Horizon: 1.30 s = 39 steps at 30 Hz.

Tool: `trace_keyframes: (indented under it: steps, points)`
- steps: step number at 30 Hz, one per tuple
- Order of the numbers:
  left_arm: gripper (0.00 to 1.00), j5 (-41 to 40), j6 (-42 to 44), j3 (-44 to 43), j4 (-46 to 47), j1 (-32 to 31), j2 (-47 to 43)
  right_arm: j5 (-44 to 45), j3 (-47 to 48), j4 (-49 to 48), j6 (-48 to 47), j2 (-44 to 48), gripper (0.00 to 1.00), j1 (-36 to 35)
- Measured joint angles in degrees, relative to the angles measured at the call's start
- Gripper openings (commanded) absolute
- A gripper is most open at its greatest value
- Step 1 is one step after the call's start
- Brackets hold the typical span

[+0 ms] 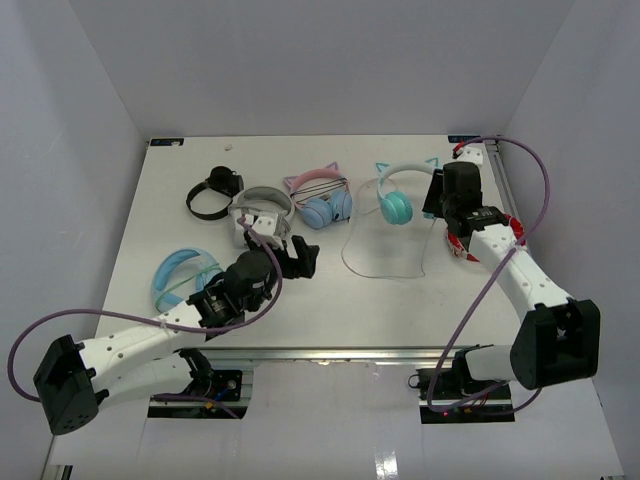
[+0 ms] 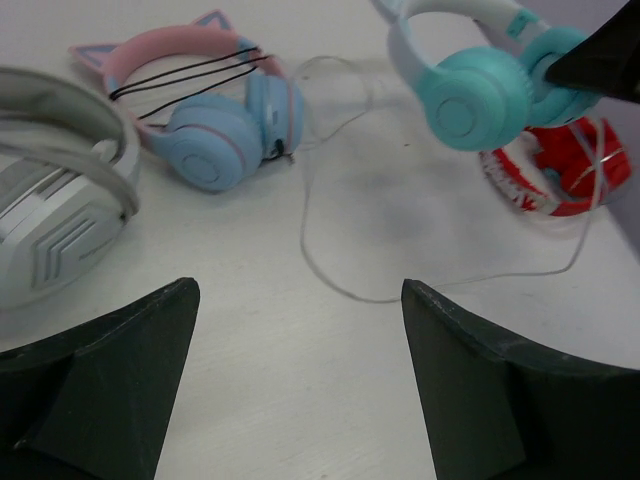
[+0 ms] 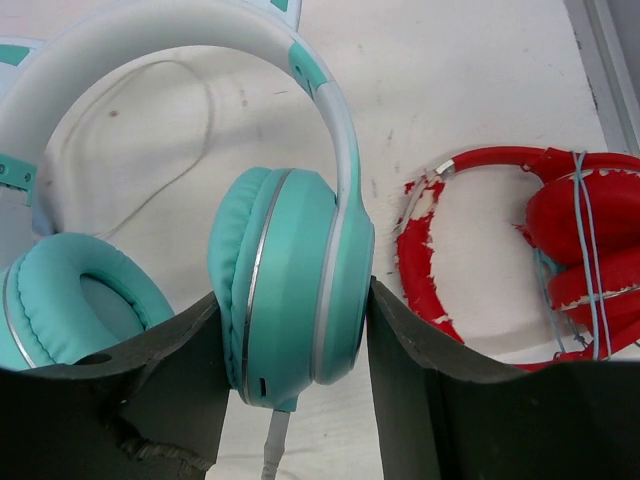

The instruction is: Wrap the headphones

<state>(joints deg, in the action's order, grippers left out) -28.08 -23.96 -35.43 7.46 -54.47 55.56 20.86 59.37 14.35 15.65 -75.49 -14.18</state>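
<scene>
squarely, right gripper [image 3: 290, 325] clamps headphones [image 3: 295, 250] by one cup; left gripper [image 2: 298, 300] gapes.

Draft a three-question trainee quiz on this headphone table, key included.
1. What does the right gripper hold between its fingers? A) the red headphones B) an ear cup of the teal cat-ear headphones C) the pink-banded cat-ear headphones
2. True or false: the thin white cable lies in a loose loop on the table, not wound on the headphones.
3. Fill in: the left gripper has its jaws ___, with nothing between them.
Key: 1 B; 2 true; 3 open.
</scene>
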Motion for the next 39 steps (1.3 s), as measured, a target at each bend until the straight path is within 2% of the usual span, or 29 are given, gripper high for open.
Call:
trace_keyframes:
  steps: [7, 14, 22, 29, 34, 39]
  points:
    - [0.94, 5.95, 2.58, -31.05, -16.31, 0.01, 13.66, -2.88, -3.94, -0.71, -2.21, 11.47, 0.08, -9.76]
    - [0.91, 11.77, 9.44, -49.25, -30.5, 0.04, 19.73, -7.14, -9.1, -0.83, -4.52, 21.89, 0.08, -19.81]
    - [0.83, 14.14, 15.56, -58.36, -44.73, 0.07, 25.55, -9.48, -13.05, -0.68, -5.63, 27.18, 0.08, -24.1]
    - [0.78, 12.13, 18.12, -61.17, -54.25, 0.2, 32.98, -10.8, -13.51, -0.53, -5.84, 28.72, 0.08, -25.46]
    - [0.77, 10.51, 19.45, -61.21, -57.78, 0.29, 37.15, -10.77, -13.53, -0.49, -6.45, 29.88, 0.08, -25.69]
    - [0.76, 9.73, 20.23, -61.23, -58.88, 0.25, 37.74, -11.01, -13.53, -0.31, -6.96, 29.88, 0.08, -25.75]
